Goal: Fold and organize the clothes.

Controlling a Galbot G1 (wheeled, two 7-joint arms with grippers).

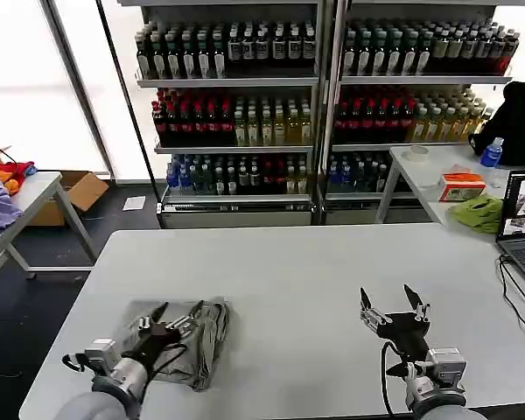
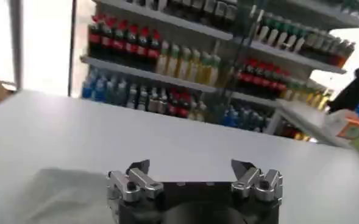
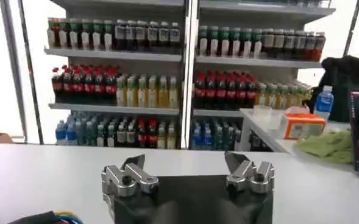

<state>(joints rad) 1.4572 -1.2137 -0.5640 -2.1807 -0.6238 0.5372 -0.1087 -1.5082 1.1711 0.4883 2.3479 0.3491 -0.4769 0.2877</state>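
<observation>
T-shirt (image 1: 192,341): grey, folded into a compact bundle, lying directly under the left gripper (image 1: 168,321), fingers spread wide, empty. Right gripper (image 1: 394,306): well apart over bare table (image 1: 297,262), fingers wide. Folding appears done; the next move would be tidying or placing the bundle.

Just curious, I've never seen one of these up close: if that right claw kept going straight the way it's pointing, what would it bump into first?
Probably nothing soon. The right gripper, jaws open, points over bare white table; beyond its far edge stand the drink shelves, though depth is hard to judge.
</observation>
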